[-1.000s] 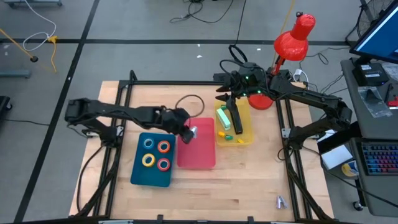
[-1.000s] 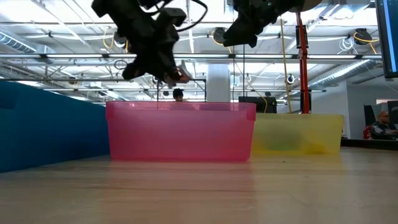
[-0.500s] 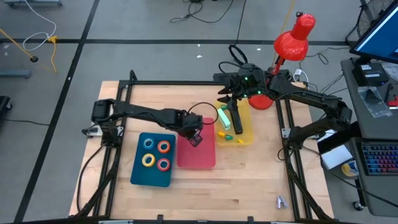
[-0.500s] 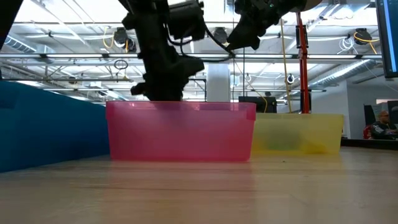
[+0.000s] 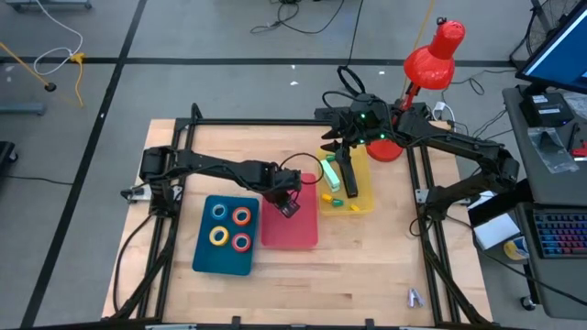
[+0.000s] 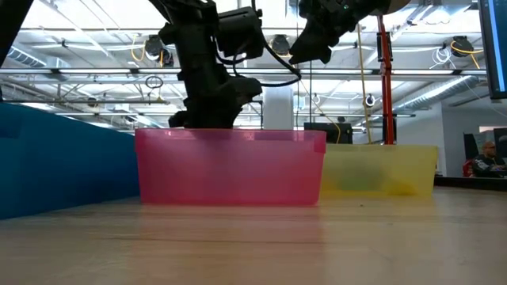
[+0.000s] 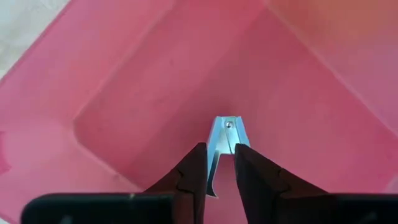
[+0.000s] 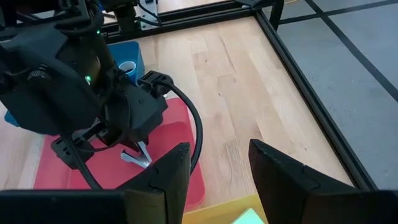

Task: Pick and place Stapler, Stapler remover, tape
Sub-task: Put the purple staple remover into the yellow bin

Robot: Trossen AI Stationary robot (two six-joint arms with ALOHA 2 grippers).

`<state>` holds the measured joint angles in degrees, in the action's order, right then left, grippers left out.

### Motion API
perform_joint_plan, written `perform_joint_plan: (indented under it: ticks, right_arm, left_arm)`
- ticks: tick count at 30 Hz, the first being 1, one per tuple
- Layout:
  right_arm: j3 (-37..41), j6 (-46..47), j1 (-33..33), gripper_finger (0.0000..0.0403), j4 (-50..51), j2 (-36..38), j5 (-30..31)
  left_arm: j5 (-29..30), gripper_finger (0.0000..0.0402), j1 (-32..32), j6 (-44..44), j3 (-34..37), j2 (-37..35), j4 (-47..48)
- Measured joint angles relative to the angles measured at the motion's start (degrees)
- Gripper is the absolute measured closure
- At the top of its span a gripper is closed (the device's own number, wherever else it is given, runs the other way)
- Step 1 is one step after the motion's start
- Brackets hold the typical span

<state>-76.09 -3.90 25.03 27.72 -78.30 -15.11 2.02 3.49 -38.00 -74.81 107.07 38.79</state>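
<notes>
My left gripper (image 7: 219, 152) reaches down inside the pink tray (image 5: 292, 234), its fingers closed around the metal stapler remover (image 7: 227, 134). The right wrist view also shows the remover (image 8: 138, 157), under that gripper. My right gripper (image 8: 217, 180) hangs open and empty above the yellow tray (image 5: 362, 197). In that tray lies a long dark thing (image 5: 347, 176), the stapler as far as I can tell, with small green and yellow pieces. Several tape rolls, blue (image 5: 218, 212), orange (image 5: 241, 215), yellow (image 5: 219, 236) and red (image 5: 241, 242), lie flat in the blue tray (image 5: 204, 261). My left gripper pinches the stapler remover between its two fingers, on the sides of the metal body (image 7: 214, 149) just behind its riveted end. The fingers come steeply from above. The riveted end (image 7: 229, 126) points at the tray's floor; whether it rests there I cannot tell.
A red lamp (image 5: 433, 57) stands on its base (image 5: 385, 149) at the far right, close behind the yellow tray. Black frame rails (image 5: 183, 137) border the wooden table. A small metal thing (image 5: 415, 296) lies near the front right corner. Bare wood lies in front of the trays.
My left gripper has gone down into the pink tray with the stapler remover, shifting a little toward the table's right edge and tipping more steeply downward. Over the last half second it has barely moved. The right arm has kept still.
</notes>
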Motion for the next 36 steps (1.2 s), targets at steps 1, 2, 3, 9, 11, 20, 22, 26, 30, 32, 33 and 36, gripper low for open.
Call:
perform_joint_plan:
  ticks: [1, 2, 3, 9, 11, 20, 22, 26, 30, 32, 33, 36]
  right_arm:
    - [-0.02, 0.02, -0.02, 0.0248, 0.0, 0.0, 0.0]
    - [0.0, 0.06, -0.02, 0.0248, 0.02, 0.0, 0.0]
    - [-0.02, 0.22, -0.02, 0.0248, 0.25, 0.0, -0.02]
    - [0.0, 2.09, -0.11, 0.0248, 9.65, 1.01, -5.35]
    - [-0.02, 1.45, -0.71, 0.0248, 14.48, 2.24, -8.91]
    - [0.0, 9.82, -11.1, 0.0248, 25.2, 11.38, -10.32]
    - [0.0, 12.94, -14.56, 0.0248, 25.76, 13.12, -10.32]
    - [0.0, 19.98, -22.27, 0.0248, 28.45, 15.31, -9.81]
    - [0.0, 28.55, -30.82, 0.0248, 33.64, 16.05, -6.34]
    - [0.0, 33.42, -34.95, 0.0248, 35.91, 16.04, -4.76]
    - [0.15, 36.11, -37.08, 0.0248, 36.95, 16.01, -4.0]
    - [2.56, 44.78, -42.81, 0.0248, 36.79, 16.09, -2.74]
  left_arm:
    - [-0.04, 0.0315, 0.0, -0.01, 0.0, 0.0, -0.01]
    - [-0.45, 0.031, 0.07, -0.07, -0.01, 0.0, 0.05]
    - [-1.46, 0.0306, 0.26, -0.06, -0.28, -0.07, 0.43]
    - [-0.4, 0.0294, 1.04, 1.01, -2.31, -4.84, 0.37]
    - [3.11, 0.0296, 0.88, 1.89, -2.71, -7.71, 0.32]
    - [10.1, 0.0298, 0.7, 12.79, -2.69, -19.72, 1.08]
    - [10.08, 0.0298, 0.52, 14.26, -2.67, -21.58, 1.79]
    - [10.08, 0.0298, 0.24, 14.88, -2.62, -23.44, 4.87]
    - [10.21, 0.0298, 0.07, 12.94, -2.64, -23.76, 8.37]
    - [11.12, 0.0298, -0.28, 12.63, -2.43, -24.1, 10.28]
    - [11.67, 0.0298, -0.53, 12.96, -2.48, -24.29, 10.16]
    - [12.84, 0.0298, -1.17, 14.37, -2.64, -24.35, 10.62]
